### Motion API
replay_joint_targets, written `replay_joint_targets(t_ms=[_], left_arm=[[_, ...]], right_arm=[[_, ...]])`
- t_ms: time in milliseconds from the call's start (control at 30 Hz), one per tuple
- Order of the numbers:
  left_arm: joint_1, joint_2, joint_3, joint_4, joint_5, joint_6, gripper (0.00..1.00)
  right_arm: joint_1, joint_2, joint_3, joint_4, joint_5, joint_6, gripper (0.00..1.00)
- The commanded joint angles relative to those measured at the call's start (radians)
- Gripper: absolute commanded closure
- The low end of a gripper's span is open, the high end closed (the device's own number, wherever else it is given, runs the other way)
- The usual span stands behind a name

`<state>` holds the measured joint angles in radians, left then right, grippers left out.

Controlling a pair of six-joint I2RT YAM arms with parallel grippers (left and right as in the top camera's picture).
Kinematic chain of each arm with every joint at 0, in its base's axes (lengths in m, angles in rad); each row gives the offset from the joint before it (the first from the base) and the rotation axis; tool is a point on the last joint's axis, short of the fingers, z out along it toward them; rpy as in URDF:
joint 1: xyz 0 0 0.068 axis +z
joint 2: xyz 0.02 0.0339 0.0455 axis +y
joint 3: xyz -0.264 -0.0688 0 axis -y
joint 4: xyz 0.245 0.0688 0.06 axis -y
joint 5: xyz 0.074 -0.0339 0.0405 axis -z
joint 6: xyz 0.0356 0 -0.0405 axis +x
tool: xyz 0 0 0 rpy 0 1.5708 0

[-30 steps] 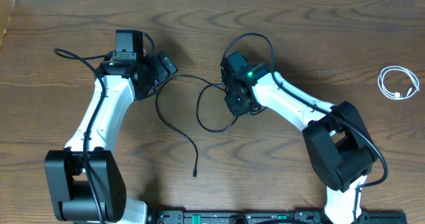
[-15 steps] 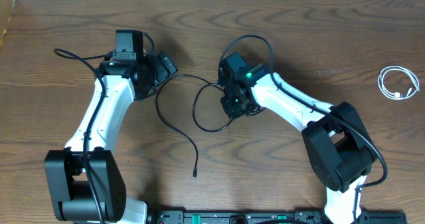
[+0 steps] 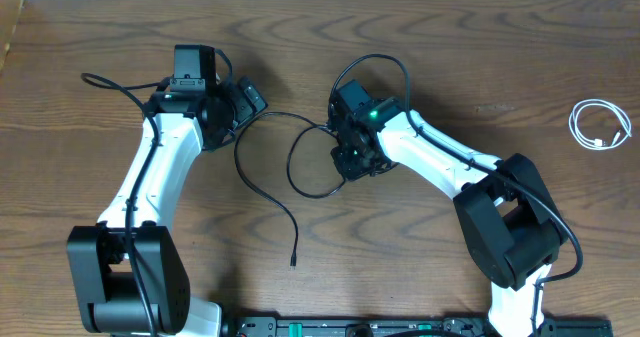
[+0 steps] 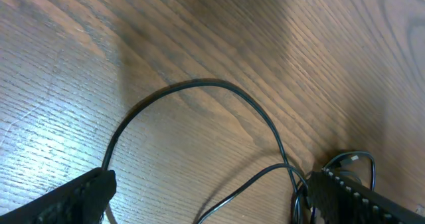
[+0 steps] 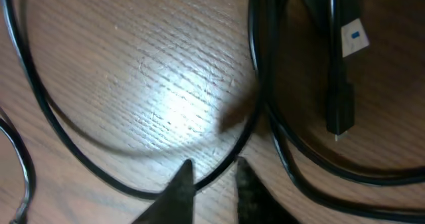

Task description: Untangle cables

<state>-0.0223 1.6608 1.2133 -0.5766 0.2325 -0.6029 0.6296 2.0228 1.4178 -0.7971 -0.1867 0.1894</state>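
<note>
Since a second ago, the black cable loop (image 3: 290, 169) in the middle of the table (image 3: 120, 37) has slid slightly left, and the right gripper (image 3: 350, 162) has moved with it.

Nearest the robot bases, the free plug (image 3: 293, 261) of a long black cable (image 3: 294, 242) lies on the wood grain, pointing toward the near edge. From there the cord curves away and to the left, then bends right in the far half of the table toward the other cords.

Farther in, the loop lies flat, touching the right gripper at the loop's right side. In the right wrist view, the right gripper (image 5: 211, 181) has its jaws drawn almost together, and one strand of the loop lies between the fingertips (image 5: 180, 184). Just beyond, to the right, more black strands run side by side. A black plug (image 5: 340, 114) with another plug's blue-and-white end beside its cord lies over them.

Well apart at the far right, a short white cable (image 3: 574, 123) sits coiled on its own.

Farthest away, on the left, the left gripper (image 3: 247, 99) is beside the long black cable. In the left wrist view, the left gripper (image 4: 212, 184) has its jaws spread wide and holds nothing. An arc of black cable (image 4: 199, 83) lies on the table beyond the fingers (image 4: 86, 194), spanning the gap between them.
</note>
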Motion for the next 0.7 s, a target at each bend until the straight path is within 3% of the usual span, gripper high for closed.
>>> replay_joint_targets(t_ms=[0,100,367,500,667], left_arm=[[0.003,0.005,-0.014,-0.002,-0.013,0.006,0.02],[0.003,0.005,-0.014,-0.002,-0.013,0.006,0.02],[0.003,0.005,-0.014,-0.002,-0.013,0.006,0.02],[0.003,0.005,-0.014,-0.002,-0.013,0.006,0.02],[0.003,0.005,-0.014,-0.002,-0.013,0.006,0.02]], right_arm=[[0.007,0.026,-0.008,-0.003,-0.006,0.005,0.92],[0.006,0.026,-0.008,-0.003,-0.003,0.005,0.99],[-0.005,0.026,-0.008,0.0,0.083,0.004,0.99],[-0.006,0.026,-0.008,0.006,0.026,0.005,0.69],[-0.005,0.026,-0.008,0.055,-0.166,0.005,0.64]])
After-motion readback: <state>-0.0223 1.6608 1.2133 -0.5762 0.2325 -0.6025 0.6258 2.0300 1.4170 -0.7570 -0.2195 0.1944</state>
